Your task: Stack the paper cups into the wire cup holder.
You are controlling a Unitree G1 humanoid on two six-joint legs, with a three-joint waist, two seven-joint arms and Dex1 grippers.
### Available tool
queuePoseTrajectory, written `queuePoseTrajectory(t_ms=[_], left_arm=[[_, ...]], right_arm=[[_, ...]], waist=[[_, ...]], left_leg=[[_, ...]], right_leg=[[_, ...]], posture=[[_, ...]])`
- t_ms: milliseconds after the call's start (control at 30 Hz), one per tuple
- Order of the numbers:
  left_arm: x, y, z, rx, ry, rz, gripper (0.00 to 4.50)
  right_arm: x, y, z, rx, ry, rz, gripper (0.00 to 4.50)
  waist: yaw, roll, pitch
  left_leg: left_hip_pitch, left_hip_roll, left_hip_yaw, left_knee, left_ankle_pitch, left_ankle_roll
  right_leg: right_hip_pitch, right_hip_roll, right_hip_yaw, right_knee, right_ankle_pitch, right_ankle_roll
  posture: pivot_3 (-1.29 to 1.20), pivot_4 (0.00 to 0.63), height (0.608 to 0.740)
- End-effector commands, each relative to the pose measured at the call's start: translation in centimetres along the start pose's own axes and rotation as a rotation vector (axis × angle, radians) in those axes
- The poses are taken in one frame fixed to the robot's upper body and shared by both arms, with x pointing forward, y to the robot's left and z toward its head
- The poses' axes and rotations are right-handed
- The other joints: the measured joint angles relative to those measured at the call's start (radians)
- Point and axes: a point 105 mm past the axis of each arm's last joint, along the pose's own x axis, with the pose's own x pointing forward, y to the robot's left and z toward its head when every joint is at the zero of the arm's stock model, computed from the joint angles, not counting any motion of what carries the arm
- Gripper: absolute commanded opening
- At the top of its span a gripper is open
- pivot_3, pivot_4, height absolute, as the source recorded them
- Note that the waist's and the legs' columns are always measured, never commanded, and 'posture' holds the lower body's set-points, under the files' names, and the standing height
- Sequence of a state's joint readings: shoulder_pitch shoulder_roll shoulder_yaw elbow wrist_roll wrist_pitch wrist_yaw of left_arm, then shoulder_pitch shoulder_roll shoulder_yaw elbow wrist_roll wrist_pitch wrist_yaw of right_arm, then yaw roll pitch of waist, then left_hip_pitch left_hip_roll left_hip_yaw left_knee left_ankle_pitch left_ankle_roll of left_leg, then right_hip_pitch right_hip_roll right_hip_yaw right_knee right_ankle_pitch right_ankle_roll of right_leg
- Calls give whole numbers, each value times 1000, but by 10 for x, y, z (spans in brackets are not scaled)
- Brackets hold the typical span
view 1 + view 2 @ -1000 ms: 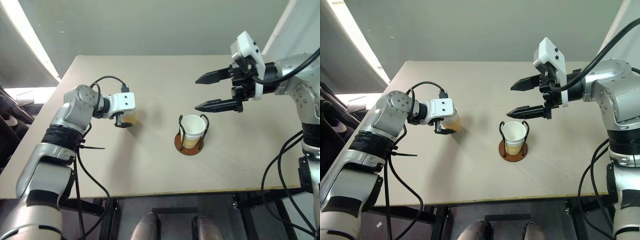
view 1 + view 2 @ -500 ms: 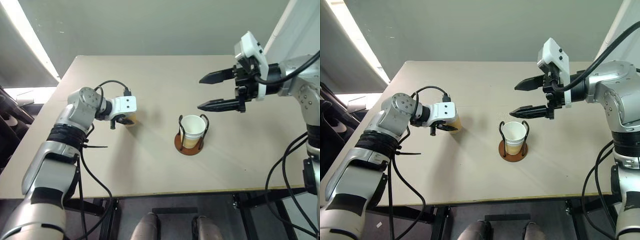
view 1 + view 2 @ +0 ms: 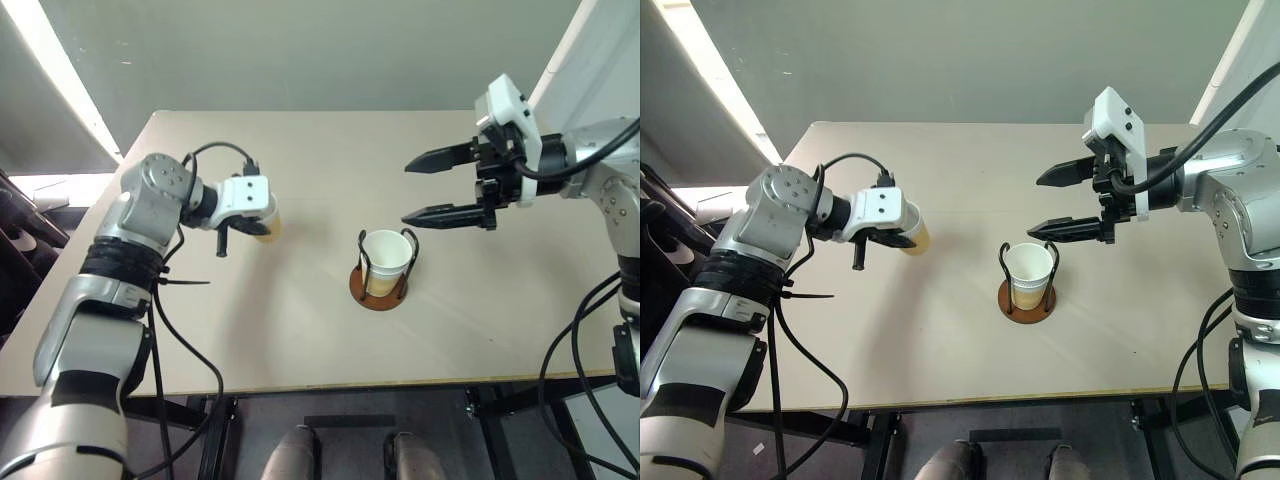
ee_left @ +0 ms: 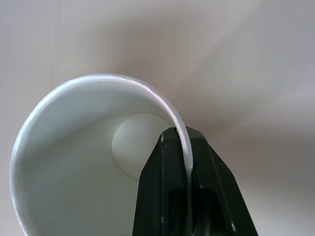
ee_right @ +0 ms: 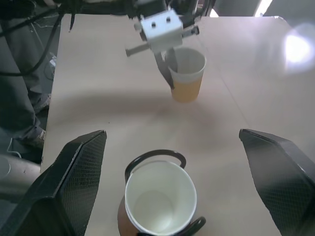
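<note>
Since a second ago the left gripper (image 3: 902, 232) has clamped onto the loose paper cup (image 3: 914, 236) and lifted it a little off the worktop (image 3: 940, 340), tilting it toward the middle; the right gripper (image 3: 1060, 203) has barely shifted.

From the head views, the held cup hangs above the worktop on the robot's left, well apart from the wire cup holder (image 3: 381, 288), which stands near the middle with a cup already seated (image 3: 385, 260) between its black loops. The right gripper hovers wide open and empty, above and just behind the holder.

In the left wrist view, the two fingers (image 4: 170, 196) are closed on the cup's rim wall, one inside and one outside. That is a thin pinch; I reckon the cup could swing or slip on the way over, or catch its base on a wire loop and tip the holder.

In the right wrist view, the holder's base is cut off at the picture's edge. How many cups are nested in the holder I cannot tell.
</note>
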State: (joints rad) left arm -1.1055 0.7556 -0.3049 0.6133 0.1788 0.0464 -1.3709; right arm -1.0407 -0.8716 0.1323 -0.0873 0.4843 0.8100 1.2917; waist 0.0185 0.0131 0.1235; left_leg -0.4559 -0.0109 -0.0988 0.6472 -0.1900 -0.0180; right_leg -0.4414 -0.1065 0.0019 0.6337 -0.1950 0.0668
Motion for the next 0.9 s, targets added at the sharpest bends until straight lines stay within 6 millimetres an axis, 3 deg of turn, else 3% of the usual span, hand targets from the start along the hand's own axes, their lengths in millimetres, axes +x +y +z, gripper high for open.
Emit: queuePoseTrajectory(t_ms=[33, 433, 733, 900], left_arm=[[-23, 16, 43, 69, -126, 44, 15], [-46, 13, 152, 263, -400, -78, 15], [-41, 7, 192, 346, -491, -198, 15], [-29, -5, 199, 356, -508, -273, 15]], right_arm=[[-13, 3, 5, -56, 5, -17, 4500], [-21, 18, -24, -38, 125, -10, 4500], [-23, 21, -28, 0, 138, -37, 4500], [-29, 21, -35, 16, 164, -64, 4500]], waist=[[1, 0, 0], [1, 0, 0], [1, 0, 0], [4, 0, 0]], left_leg=[[0, 0, 0, 0, 0, 0], [-1, 2, 3, 1, 0, 1], [-1, 2, 5, 2, -4, 9], [-3, 2, 5, 5, -2, 6]], right_leg=[[0, 0, 0, 0, 0, 0], [0, 0, 1, -1, 7, 12], [1, 0, 2, -3, 9, 15], [1, 0, 2, -6, 10, 18]], posture=[[0, 150, 740], [0, 150, 740], [0, 150, 740], [0, 150, 740]])
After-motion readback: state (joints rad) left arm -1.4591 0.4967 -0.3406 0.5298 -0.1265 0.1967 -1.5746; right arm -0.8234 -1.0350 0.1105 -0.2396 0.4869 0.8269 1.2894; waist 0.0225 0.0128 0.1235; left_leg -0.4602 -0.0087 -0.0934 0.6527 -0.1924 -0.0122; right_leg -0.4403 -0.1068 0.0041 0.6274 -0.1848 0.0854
